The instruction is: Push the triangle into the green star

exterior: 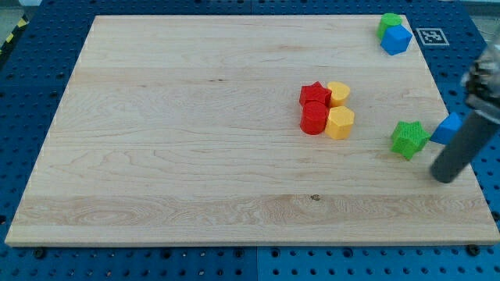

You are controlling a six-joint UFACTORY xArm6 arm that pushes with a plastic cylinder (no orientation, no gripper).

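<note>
The green star [408,139] lies on the wooden board [195,156] at the view's right. The blue triangle [447,129] sits just right of the star, nearly touching it, partly hidden behind the rod. My tip [444,179] rests on the board below and slightly right of the star, just below the triangle. The dark rod rises up and to the right from the tip.
A red star [315,95], a red cylinder [314,119] and two yellow blocks [339,94] [341,122] cluster in the middle right. A green block [389,23] and a blue cube [396,39] sit at the top right corner. The board's right edge is close to the tip.
</note>
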